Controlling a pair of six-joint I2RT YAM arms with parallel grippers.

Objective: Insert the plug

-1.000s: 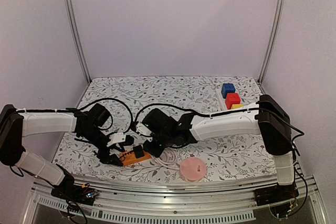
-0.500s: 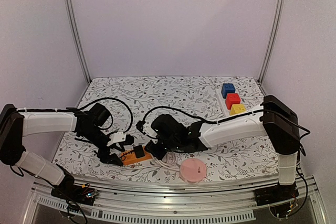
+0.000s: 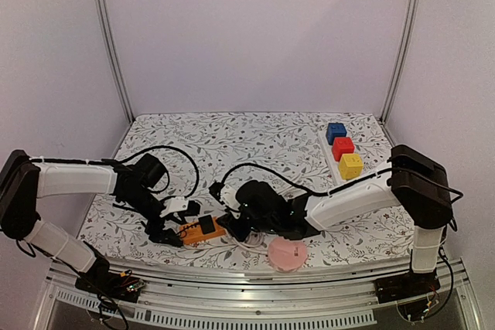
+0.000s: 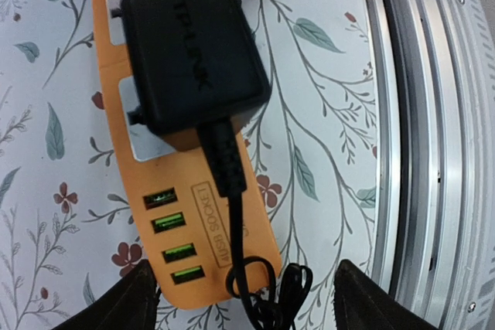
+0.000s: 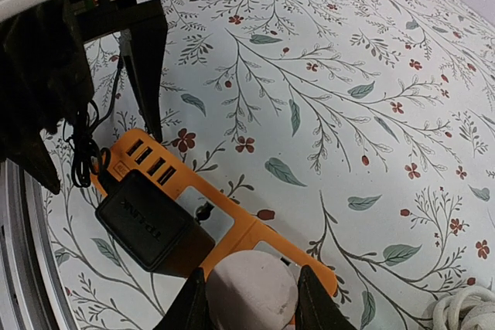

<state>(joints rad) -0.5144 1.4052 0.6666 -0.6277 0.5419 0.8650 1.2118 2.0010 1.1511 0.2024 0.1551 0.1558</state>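
You are close to the end, by my reading. The white plug (image 5: 251, 287) sits on the orange strip (image 5: 249, 234), over the socket next to the black adapter (image 5: 151, 229), which is already in. The plug's body hides the socket, so you cannot check from here whether the pins are fully home. A last push down and then letting go look like what is left. On the table (image 3: 255, 137) the strip lies near the front edge, toward 7 o'clock from the middle, with a pink disc (image 3: 286, 253) at its 4 o'clock.

Your right gripper (image 5: 251, 308) pinches the plug. One finger (image 5: 192, 308) is at the plug's 9 o'clock and the other at its 3 o'clock, both against its sides. The adapter lies at the plug's 10 o'clock.

Your left gripper (image 4: 251, 311) is spread wide and holds nothing. It straddles the USB end of the strip. The finger at 7 o'clock in its wrist view is just beside the strip's edge, and I cannot tell whether it touches. The one at 5 o'clock stands well apart. The adapter's cord (image 4: 224, 168) runs down between them
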